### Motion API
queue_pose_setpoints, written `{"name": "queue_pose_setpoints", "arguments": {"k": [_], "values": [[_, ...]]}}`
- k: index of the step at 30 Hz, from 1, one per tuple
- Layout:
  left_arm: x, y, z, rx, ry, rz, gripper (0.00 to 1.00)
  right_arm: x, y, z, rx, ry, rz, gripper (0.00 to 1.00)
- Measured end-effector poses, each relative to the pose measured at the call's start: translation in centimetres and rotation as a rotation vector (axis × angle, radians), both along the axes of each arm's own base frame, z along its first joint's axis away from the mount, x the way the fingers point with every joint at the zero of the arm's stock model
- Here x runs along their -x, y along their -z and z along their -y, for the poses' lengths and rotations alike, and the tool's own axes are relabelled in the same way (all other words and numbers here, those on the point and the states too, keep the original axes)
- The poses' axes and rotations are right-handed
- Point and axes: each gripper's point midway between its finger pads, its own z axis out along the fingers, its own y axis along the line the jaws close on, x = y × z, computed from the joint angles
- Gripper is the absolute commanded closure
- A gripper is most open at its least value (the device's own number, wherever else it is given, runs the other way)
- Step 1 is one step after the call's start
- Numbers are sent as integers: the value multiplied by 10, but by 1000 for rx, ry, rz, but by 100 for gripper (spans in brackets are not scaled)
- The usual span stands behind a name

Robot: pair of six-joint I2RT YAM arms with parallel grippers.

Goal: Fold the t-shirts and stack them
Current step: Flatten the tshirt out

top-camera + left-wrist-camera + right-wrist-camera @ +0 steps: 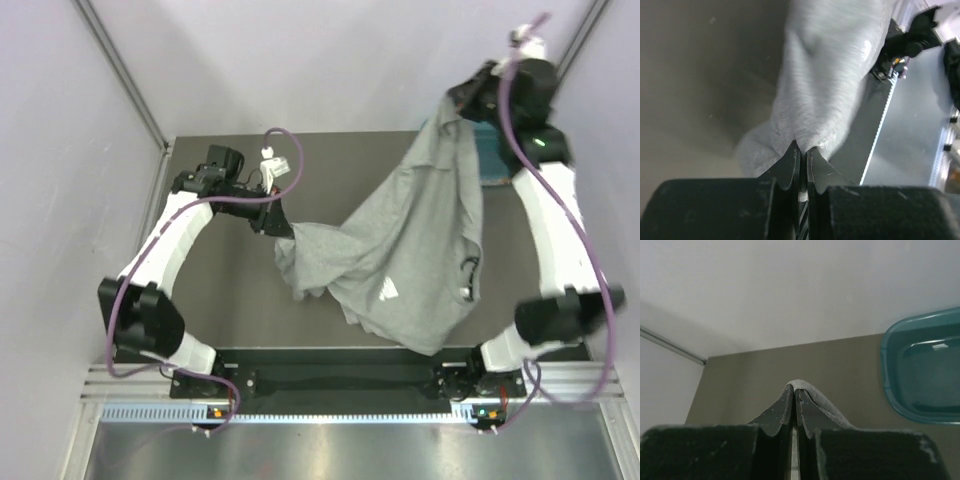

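A soft heather-grey t-shirt (410,230) with a white three-stripe logo hangs in rumpled folds between both tools. The left tool (801,149) is clamped on a bunched edge well above the dark worktop (220,300). The raised right tool (794,388) pinches a thin hem, with a glossy teal tub (922,370) beside it.

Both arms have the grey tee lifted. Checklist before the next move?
1. Left fingers shut on the grey t-shirt: ok.
2. Right fingers shut on fabric: ok, a grey fold is pinched at the tips.
3. Shirt spread flat between the arms: not ok, it hangs bunched and twisted.
4. Which edges of the shirt are gripped: cannot tell.
5. Shirt free of the teal tub: cannot tell, fabric hides part of it in the top view.
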Motion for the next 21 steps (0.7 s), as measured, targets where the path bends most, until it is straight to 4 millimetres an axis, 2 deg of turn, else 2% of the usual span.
{"name": "queue_pose_setpoints", "arguments": {"k": [2, 5, 7, 9, 11, 12, 14, 15, 17, 18, 19, 21], "values": [[-18, 31, -11, 7, -57, -81, 94, -49, 54, -21, 4, -32, -102, 100], [-46, 63, -26, 20, -122, -155, 93, -97, 125, -60, 8, -90, -216, 100], [-63, 79, -33, 32, -152, -182, 93, -124, 156, -82, -3, -117, -249, 100], [-79, 97, -41, 37, -185, -212, 89, -153, 177, -103, -28, -135, -245, 100], [-93, 114, -48, 35, -219, -237, 81, -179, 192, -120, -69, -142, -236, 100], [-100, 123, -52, 31, -239, -244, 70, -189, 196, -126, -90, -141, -230, 97], [-115, 137, -62, 21, -291, -252, 63, -212, 198, -136, -145, -134, -195, 80], [-122, 140, -67, 16, -318, -255, 59, -221, 199, -139, -172, -128, -181, 52], [-142, 146, -83, -24, -393, -233, 45, -232, 203, -143, -210, -107, -169, 27], [-155, 147, -92, -52, -436, -207, 38, -235, 205, -142, -218, -92, -173, 11], [-168, 146, -102, -78, -484, -177, 25, -236, 208, -140, -218, -72, -186, 0], [-189, 143, -122, -128, -586, -130, 20, -236, 212, -133, -193, -24, -206, 0]]}}
